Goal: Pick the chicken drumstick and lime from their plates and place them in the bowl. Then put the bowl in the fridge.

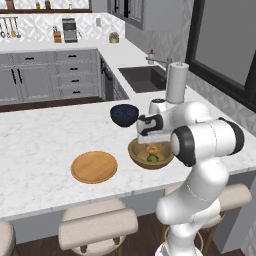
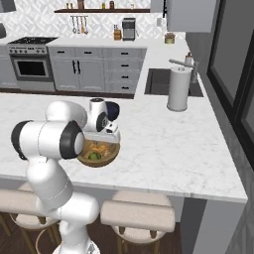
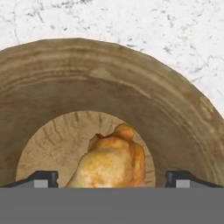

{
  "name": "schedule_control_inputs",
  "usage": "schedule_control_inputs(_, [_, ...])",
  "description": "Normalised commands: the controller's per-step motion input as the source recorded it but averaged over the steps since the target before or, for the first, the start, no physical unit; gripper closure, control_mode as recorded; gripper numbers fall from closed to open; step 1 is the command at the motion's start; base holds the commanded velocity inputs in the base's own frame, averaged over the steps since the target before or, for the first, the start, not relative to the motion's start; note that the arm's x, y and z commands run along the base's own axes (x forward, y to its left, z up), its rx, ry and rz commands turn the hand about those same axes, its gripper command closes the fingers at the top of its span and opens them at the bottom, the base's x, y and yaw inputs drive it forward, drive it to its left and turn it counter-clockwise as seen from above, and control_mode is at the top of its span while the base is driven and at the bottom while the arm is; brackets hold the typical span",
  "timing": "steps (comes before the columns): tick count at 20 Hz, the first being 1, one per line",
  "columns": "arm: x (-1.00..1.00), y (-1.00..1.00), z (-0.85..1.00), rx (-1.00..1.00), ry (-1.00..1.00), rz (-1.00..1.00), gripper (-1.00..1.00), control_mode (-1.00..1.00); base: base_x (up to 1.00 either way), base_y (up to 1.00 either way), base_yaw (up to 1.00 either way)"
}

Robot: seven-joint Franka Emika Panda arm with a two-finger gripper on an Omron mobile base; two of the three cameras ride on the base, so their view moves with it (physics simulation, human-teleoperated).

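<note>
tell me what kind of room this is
A home kitchen, rendered: a marble island counter with stools, a sink with a faucet, and an oven set among grey cabinets.

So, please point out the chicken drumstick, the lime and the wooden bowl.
chicken drumstick (image 3: 111, 164), hand view, its thick middle.
lime (image 1: 152, 158), left base view, its top.
wooden bowl (image 1: 136, 154), left base view, its left wall.

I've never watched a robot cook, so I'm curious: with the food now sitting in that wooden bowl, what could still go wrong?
1. The open pincer hangs just over the chicken drumstick; as it lifts away, a fingertip might nudge the meat.
2. The wooden bowl stands near the counter edge; a clumsy grab at its thick wall might push it off.
3. The drumstick and lime lie loose, so tilting the bowl on the way to the fridge could spill them.
</note>
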Motion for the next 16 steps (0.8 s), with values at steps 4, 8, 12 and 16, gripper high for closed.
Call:
schedule_control_inputs(4, [-0.13,0.03,0.44,-0.07,-0.01,0.06,-1.00,-1.00,0.00,0.00,0.00])
schedule_control_inputs(8, [-0.30,0.30,0.78,-0.02,-0.04,0.15,-1.00,-1.00,0.00,0.00,0.00])
schedule_control_inputs(12, [-0.17,0.76,0.67,-0.08,0.00,0.19,-1.00,-1.00,0.00,0.00,0.00])
schedule_control_inputs(16, [-0.25,0.83,0.08,-0.15,0.00,0.35,-1.00,-1.00,0.00,0.00,0.00])
